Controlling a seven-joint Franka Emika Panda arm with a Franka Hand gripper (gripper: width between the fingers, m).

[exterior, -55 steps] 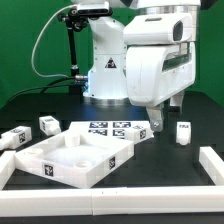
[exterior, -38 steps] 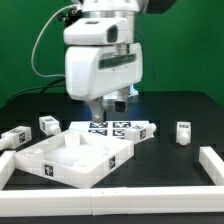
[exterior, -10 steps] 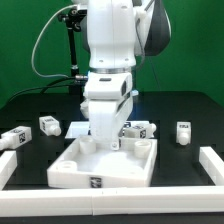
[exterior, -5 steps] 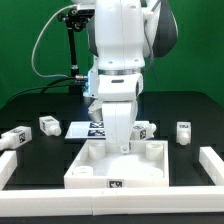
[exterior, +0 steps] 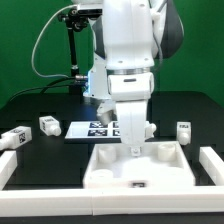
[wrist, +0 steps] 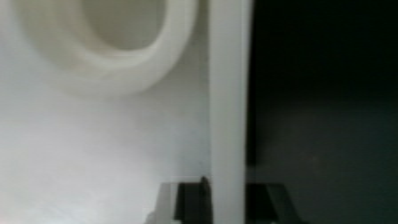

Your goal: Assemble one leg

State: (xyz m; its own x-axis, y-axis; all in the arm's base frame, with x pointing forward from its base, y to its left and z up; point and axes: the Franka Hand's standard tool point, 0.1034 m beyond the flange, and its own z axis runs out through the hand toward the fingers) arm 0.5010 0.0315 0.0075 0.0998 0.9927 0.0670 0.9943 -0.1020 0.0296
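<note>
My gripper point(exterior: 135, 148) is shut on the back rim of the large white tray point(exterior: 110, 178), which lies flat at the front, right of centre. In the wrist view the thin white rim point(wrist: 228, 100) runs between my two dark fingers point(wrist: 189, 202), with the gripper point(wrist: 228, 202) closed around it and a round socket point(wrist: 125, 40) beside it. Small white tagged legs stand apart from the tray: two at the exterior view's left point(exterior: 46, 125) point(exterior: 14, 138) and two at its right point(exterior: 183, 131). None is held.
The marker board point(exterior: 95, 127) lies behind the tray, partly hidden by the arm. White border rails lie at the front left point(exterior: 6, 166) and front right point(exterior: 212, 164), the right one close to the tray's corner.
The arm came across to the tray and took hold of its rim. Tray and gripper have slid toward the exterior view's right and front, and the tray has turned square.
</note>
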